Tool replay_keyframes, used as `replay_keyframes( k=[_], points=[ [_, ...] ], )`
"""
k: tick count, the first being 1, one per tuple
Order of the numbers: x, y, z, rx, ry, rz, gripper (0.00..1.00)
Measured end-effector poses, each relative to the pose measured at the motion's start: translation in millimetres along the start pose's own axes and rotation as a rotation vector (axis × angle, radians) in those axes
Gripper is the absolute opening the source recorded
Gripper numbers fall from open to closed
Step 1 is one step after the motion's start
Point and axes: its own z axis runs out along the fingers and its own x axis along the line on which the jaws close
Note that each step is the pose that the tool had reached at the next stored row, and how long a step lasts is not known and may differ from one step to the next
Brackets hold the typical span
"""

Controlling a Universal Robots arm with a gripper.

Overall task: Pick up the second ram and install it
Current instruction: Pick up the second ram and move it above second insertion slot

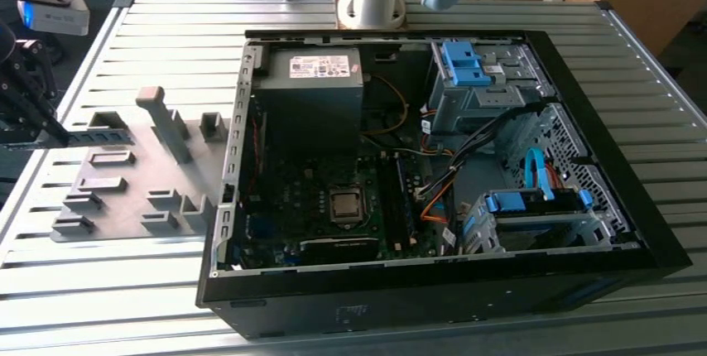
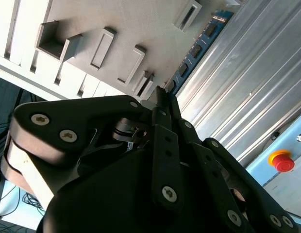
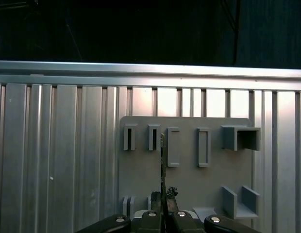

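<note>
My gripper (image 1: 50, 128) hangs over the table's edge at the exterior view's left, shut on the second ram (image 1: 102, 135). The stick is a thin dark board that reaches out level from the fingers, above the pale grey holder plate (image 1: 122, 199). The second wrist view shows its blue-green face with small chips (image 2: 196, 48) running away from the fingertips (image 2: 162, 94). Seen edge-on in the first wrist view, the ram (image 3: 163, 160) is a thin dark line rising from the closed gripper (image 3: 163, 196), over the holder's slotted blocks (image 3: 173, 145).
The open computer case (image 1: 618, 232) lies at the exterior view's right, with the motherboard (image 1: 331, 207), long slots (image 1: 406, 194) beside the processor socket, and the power supply (image 1: 315, 66). A tall grey block (image 1: 165, 124) stands on the holder. A red stop button (image 2: 281, 160) sits off the table.
</note>
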Motion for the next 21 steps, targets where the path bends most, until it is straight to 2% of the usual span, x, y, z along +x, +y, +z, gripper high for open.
replay_keyframes(
  k=[4, 21],
  points=[
    [-0.2, 0.1, -3.9, 0.0, 0.0, 0.0, 0.14],
    [-0.5, 0.2, -10.9, 0.0, 0.0, 0.0, 0.14]
  ],
)
